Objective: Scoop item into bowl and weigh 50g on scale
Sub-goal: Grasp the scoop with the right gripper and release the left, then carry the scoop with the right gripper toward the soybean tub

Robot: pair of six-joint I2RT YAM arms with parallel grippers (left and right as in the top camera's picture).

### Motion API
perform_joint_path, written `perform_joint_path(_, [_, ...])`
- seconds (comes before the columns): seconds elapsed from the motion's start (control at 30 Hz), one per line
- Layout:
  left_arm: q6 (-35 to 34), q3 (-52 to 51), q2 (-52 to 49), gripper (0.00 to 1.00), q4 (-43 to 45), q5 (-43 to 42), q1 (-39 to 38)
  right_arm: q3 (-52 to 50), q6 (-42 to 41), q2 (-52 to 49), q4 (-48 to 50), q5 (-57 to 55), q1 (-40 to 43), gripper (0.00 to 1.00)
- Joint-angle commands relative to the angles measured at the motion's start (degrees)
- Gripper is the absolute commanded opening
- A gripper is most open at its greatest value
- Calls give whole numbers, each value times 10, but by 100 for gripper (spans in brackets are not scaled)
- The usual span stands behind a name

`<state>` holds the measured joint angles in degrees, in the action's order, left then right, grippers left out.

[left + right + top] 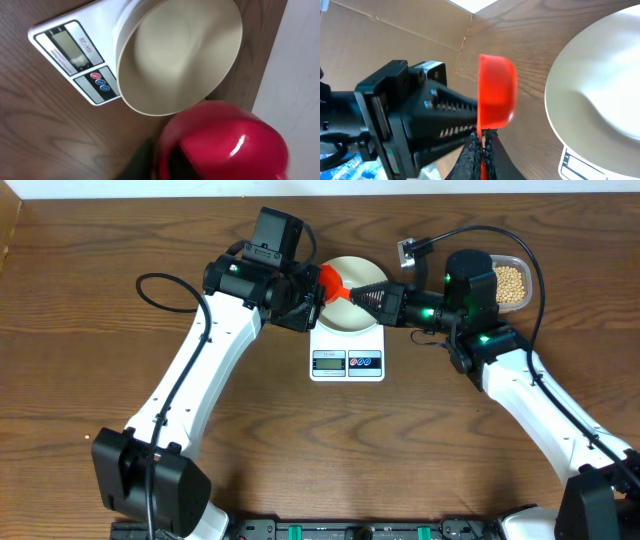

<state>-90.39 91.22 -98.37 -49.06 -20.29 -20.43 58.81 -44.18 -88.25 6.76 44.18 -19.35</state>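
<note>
The white bowl [352,315] stands on the white scale [347,364] and holds no beans; both also show in the left wrist view, bowl [175,55] and scale [75,50]. A red scoop [332,282] hangs over the bowl's left rim. My right gripper [363,294] is shut on its thin handle [483,147]. My left gripper [308,298] meets the scoop's cup [225,145] from the left, its dark fingers [162,160] pinched on the cup's rim. No beans show in the scoop [496,92]. The tan beans [511,282] lie in the clear container at the back right.
The clear container's rim [510,258] sits behind my right arm. A small silver block with a cable sits on my right arm. The table's edge [267,75] runs close past the bowl. The left arm [395,115] fills the left of the right wrist view.
</note>
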Motion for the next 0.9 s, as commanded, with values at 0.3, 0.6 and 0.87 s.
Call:
perform_joint_path(0.3, [3, -2, -3, 91, -2, 0, -2, 10, 11, -3, -10, -36, -2, 1])
perform_joint_path(0.6, [124, -2, -3, 88, -2, 173, -1, 10, 72, -3, -38, -61, 24, 1])
perform_joint_path(0.87, [414, -2, 0, 89, 7, 261, 5, 21, 109, -2, -45, 7, 93, 1])
